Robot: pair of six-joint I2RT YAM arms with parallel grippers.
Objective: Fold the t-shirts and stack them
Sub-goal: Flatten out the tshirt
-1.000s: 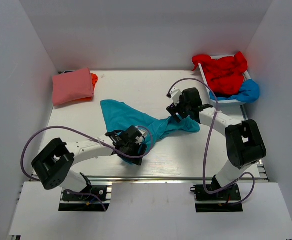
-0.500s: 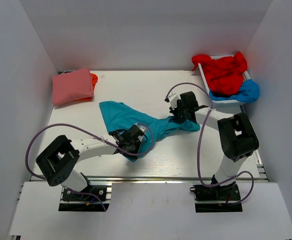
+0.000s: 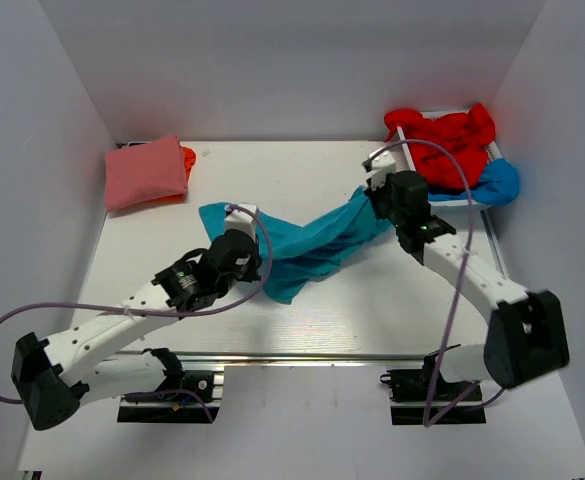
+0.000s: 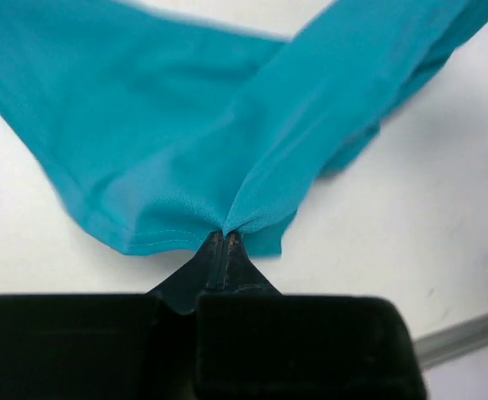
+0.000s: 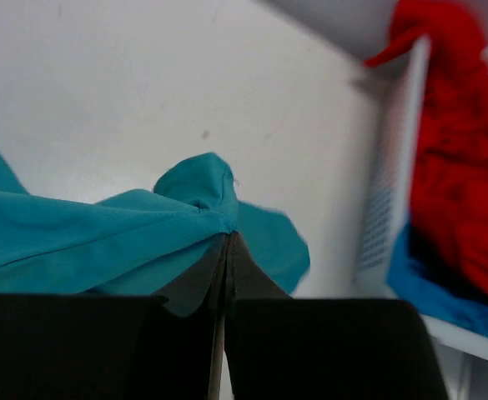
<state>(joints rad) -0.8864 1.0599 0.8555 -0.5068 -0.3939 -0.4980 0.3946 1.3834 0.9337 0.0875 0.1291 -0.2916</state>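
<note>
A teal t-shirt (image 3: 312,240) hangs stretched in a diagonal band across the middle of the table. My left gripper (image 3: 254,258) is shut on its near-left hem (image 4: 177,237), the fingertips (image 4: 214,243) pinched together on the cloth. My right gripper (image 3: 375,203) is shut on the bunched far-right end (image 5: 202,196), close to the tray. A folded pink t-shirt (image 3: 144,172) lies on an orange one (image 3: 187,157) at the back left. Red (image 3: 447,140) and bright blue (image 3: 494,183) t-shirts are heaped in the tray.
A white mesh tray (image 3: 450,204) stands at the back right against the wall, and its side (image 5: 389,183) is just right of my right gripper. White walls close in the table on three sides. Purple cables loop off both arms.
Both grippers have shut on the teal t-shirt and pulled apart. The right one moved back toward the tray, the left arm swung left, and the shirt went from slack to stretched.
</note>
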